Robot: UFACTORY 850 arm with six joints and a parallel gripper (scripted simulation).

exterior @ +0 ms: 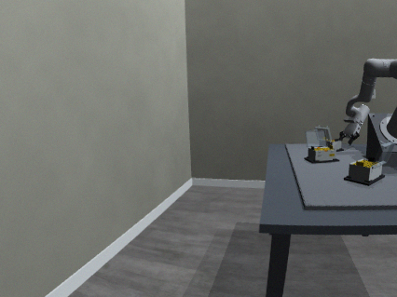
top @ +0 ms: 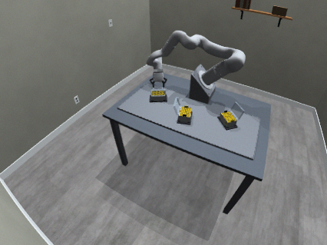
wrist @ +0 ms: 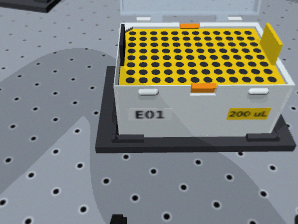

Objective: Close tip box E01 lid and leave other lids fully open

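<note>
The tip box E01 (wrist: pixel 200 112) (top: pixel 158 97) (exterior: pixel 336 144) sits in its dark holder plate (wrist: pixel 190 144), its stickered front facing the wrist camera. It looks flat between the visible locators. Its clear lid (wrist: pixel 190 7) stands open at the far side, its top cut off in the wrist view. My gripper (top: pixel 159 85) (exterior: pixel 347 138) is open and empty, above and on the front side of E01; its fingertips just show at the wrist view's bottom edge. The middle box (top: pixel 185 117) (exterior: pixel 321 155) and right box (top: pixel 229 121) (exterior: pixel 365 171) have raised lids. Their stickers are unreadable.
The boxes stand on a perforated grey board (top: pixel 215 136) (wrist: pixel 45 165) on the table (top: pixel 161 130). The robot's base (top: pixel 199 91) rises behind the boxes in the top view. Another dark holder plate (wrist: pixel 47 6) shows at the wrist view's upper left.
</note>
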